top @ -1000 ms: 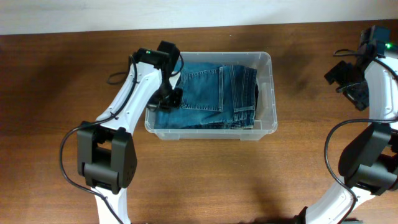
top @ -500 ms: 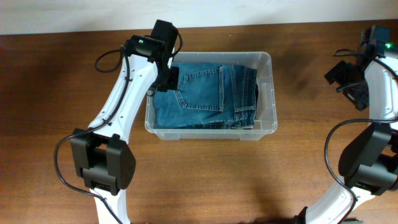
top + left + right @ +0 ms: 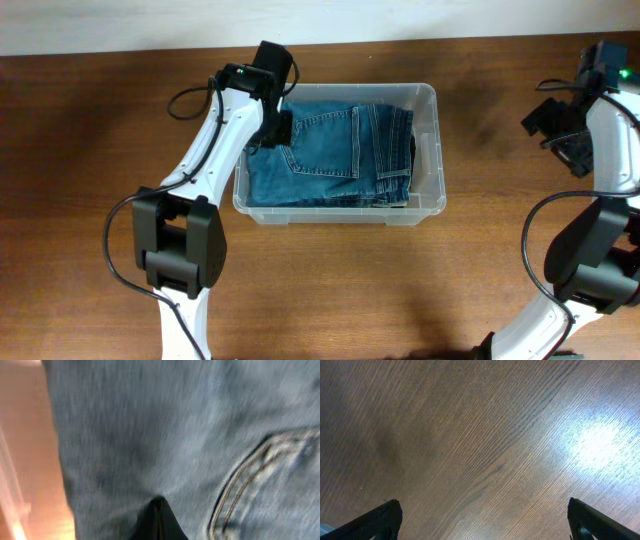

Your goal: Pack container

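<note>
Folded blue jeans (image 3: 330,155) fill the clear plastic container (image 3: 428,150) at the table's middle. My left gripper (image 3: 275,130) hovers over the bin's back left corner, just above the denim. In the left wrist view its dark fingers (image 3: 159,520) are pressed together, shut with nothing visibly between them, and the jeans (image 3: 165,425) with a pocket seam (image 3: 240,480) fill the picture. My right gripper (image 3: 552,122) hangs far off at the table's right side. It stands wide open (image 3: 482,512) over bare wood, its fingertips (image 3: 382,517) at the frame's lower corners.
The wooden table (image 3: 90,150) spreads around the bin on all sides. A pale wall edge (image 3: 120,25) runs along the back. The left arm's black cable (image 3: 190,100) loops beside the bin's left wall.
The left gripper has moved from the bin's left wall toward the back left corner, staying shut over the jeans. The right arm has not moved.
</note>
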`<state>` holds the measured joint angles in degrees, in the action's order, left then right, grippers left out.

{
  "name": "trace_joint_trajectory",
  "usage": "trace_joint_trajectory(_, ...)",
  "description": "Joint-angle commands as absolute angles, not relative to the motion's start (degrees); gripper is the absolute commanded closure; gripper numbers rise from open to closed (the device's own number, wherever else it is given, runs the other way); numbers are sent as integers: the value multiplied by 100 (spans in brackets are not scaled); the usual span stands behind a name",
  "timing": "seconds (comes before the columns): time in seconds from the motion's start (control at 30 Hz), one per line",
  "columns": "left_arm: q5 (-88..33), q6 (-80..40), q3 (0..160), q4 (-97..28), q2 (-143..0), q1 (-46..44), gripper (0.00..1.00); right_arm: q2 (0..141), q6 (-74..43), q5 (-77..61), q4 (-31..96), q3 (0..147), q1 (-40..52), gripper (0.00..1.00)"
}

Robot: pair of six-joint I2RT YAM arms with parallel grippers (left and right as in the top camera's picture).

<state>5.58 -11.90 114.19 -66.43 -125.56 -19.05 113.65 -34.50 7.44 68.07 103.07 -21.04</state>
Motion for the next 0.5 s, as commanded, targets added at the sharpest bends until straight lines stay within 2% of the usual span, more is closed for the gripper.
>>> trace_joint_trajectory(0.0, 242, -1284, 11347, -6458, -12877, -1863, 99, 11391, -3500, 816, 6810, 10307, -2141, 2)
trace_joint_trajectory(0.23, 193, -1389, 11347, -6296, -13312, -1861, 99, 11391, -3500, 816, 6810, 10307, -2141, 2)
trace_joint_trajectory(0.47, 517, -1365, 11756, -6429, -13087, -1857, 99, 11391, -3500, 816, 6810, 10307, -2141, 2)
